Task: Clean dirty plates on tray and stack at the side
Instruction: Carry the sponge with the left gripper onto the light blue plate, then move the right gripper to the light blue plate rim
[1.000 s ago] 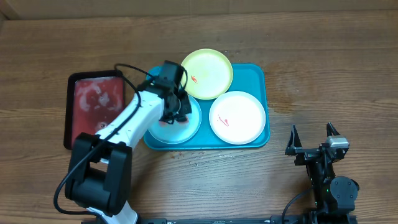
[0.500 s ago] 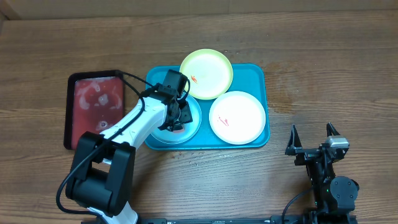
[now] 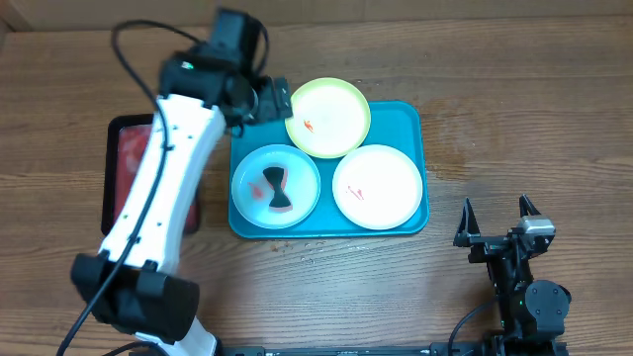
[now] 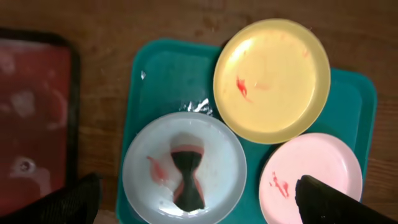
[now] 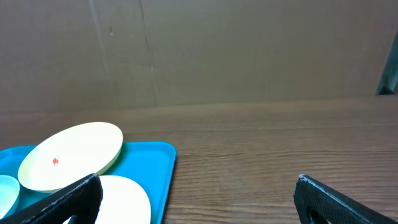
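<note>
All three plates sit on the teal tray (image 3: 411, 127) in the middle of the overhead frame. The pale blue plate (image 3: 297, 168) is at the lower left, the white plate (image 3: 377, 186) at the lower right, and the yellow-green plate (image 3: 328, 117) up top, hanging over the tray's far rim. A small black-and-red pad (image 3: 278, 188), pinched in the middle like a bow tie, lies on the blue plate next to a red smear. The other two plates have red marks too, so the cleaning looks far from done.

The left gripper (image 3: 269, 99) hovers above the tray's upper left corner with its fingers spread wide and nothing between them. The right gripper (image 3: 496, 212) is parked at the lower right, well away from the tray, fingers also wide apart and empty. A red tray (image 3: 127, 148) sits at the left, partly behind the arm.

As for handling, these look like light, stiff plastic plates with a slick surface, so they'd probably skate around under a wipe unless pinned. The best hold is likely the raised rim, one finger under the lip and one on top. The yellow-green one seems easiest, since its overhanging edge is exposed.
</note>
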### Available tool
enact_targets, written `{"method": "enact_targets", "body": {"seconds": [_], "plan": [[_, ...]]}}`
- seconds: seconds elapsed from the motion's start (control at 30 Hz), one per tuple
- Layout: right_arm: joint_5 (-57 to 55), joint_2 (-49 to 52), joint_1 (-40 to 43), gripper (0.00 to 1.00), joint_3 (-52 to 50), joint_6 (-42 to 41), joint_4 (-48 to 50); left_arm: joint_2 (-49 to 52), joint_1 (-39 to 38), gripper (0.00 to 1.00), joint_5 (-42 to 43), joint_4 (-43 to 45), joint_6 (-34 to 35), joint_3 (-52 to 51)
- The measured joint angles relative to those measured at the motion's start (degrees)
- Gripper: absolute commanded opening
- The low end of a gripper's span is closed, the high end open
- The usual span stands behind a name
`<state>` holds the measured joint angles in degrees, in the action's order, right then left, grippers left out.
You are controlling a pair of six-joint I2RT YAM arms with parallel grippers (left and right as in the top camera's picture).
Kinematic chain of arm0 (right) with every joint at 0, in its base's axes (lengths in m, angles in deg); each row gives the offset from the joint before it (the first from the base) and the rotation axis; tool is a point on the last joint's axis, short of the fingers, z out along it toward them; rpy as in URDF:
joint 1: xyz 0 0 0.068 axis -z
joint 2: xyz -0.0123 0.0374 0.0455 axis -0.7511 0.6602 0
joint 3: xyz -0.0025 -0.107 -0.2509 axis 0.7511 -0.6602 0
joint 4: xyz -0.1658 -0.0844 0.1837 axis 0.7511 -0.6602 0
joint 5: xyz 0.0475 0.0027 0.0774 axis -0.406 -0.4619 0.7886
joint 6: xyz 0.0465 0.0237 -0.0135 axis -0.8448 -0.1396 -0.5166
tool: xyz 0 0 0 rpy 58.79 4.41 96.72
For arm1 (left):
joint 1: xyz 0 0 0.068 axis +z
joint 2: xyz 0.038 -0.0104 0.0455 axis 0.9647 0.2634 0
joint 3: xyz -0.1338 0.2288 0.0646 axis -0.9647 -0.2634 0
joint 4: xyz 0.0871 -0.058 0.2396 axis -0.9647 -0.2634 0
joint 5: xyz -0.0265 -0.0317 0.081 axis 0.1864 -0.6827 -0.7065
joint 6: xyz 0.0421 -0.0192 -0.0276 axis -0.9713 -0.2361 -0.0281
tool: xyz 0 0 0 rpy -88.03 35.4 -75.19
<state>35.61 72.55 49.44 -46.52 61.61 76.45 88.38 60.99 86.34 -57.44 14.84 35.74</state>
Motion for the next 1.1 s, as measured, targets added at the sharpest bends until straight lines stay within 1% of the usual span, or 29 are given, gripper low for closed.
{"method": "enact_targets", "body": {"seconds": [0.17, 0.23, 0.37, 0.43, 0.5, 0.57, 0.6, 0.63, 0.7, 0.77, 0.83, 0.9, 0.97, 1.0, 1.07, 1.1], "plan": [[0.3, 0.0, 0.0, 1.0, 0.0, -0.1, 1.4, -0.5, 2.2, 1.0, -0.2, -1.9, -2.6, 1.4], [2.4, 0.0, 0.0, 1.0, 0.0, -1.1, 2.6, -0.5, 2.7, 1.0, -0.2, -2.1, -3.3, 1.0], [12.2, 0.0, 0.0, 1.0, 0.0, -6.6, 3.1, -0.5, 2.9, 1.0, -0.4, -2.3, -3.7, -0.1], [16.7, 0.1, 0.0, 1.0, 0.0, -9.3, 9.2, -0.5, 2.9, 1.0, -0.4, -2.8, -3.7, -0.5], [19.8, 0.2, 0.0, 1.0, 0.0, -11.7, 20.5, -0.5, 2.9, 1.0, -0.4, -3.0, -3.7, -0.7], [21.6, 0.2, 0.0, 1.0, 0.2, -13.2, 34.5, -0.5, 2.9, 1.0, -0.4, -3.1, -3.7, -0.7], [22.4, 0.0, 0.0, 1.0, 0.5, -13.6, 39.5, -0.5, 2.9, 1.0, -0.4, -3.1, -3.7, -0.7], [22.5, -0.1, 0.0, 1.0, 1.0, -14.0, 42.5, -0.5, 2.9, 1.0, -0.4, -3.1, -3.7, -0.7], [22.3, 0.0, 0.0, 1.0, 3.1, -14.4, 42.9, -0.5, 2.9, 1.0, -0.4, -3.1, -3.8, -0.7], [22.3, 0.9, 0.0, 1.0, 8.9, -13.1, 36.3, -0.5, 2.9, 1.0, -0.4, -3.2, -3.8, -0.7], [22.1, 3.7, 0.1, 1.0, 17.4, -10.6, 27.1, -0.5, 2.9, 1.0, -0.4, -3.1, -3.9, -0.7], [21.9, 7.6, 0.3, 1.0, 27.9, -8.0, 13.6, -0.5, 2.9, 1.0, -0.4, -3.2, -3.9, -0.8], [21.7, 14.4, 0.3, 1.0, 41.2, -4.3, -4.2, -0.5, 2.9, 1.0, -0.4, -3.2, -3.8, -0.8], [21.7, 19.1, 0.4, 1.0, 48.9, -2.4, -13.4, -0.5, 2.9, 1.0, -0.3, -3.2, -3.8, -0.8], [21.7, 27.3, 0.3, 1.0, 60.3, 0.0, -25.8, -0.5, 2.9, 1.0, -0.4, -3.2, -3.9, -0.8], [22.0, 33.5, 0.3, 1.0, 67.8, 1.1, -33.7, -0.5, 2.9, 1.0, -0.4, -3.1, -3.9, -0.8]]}}
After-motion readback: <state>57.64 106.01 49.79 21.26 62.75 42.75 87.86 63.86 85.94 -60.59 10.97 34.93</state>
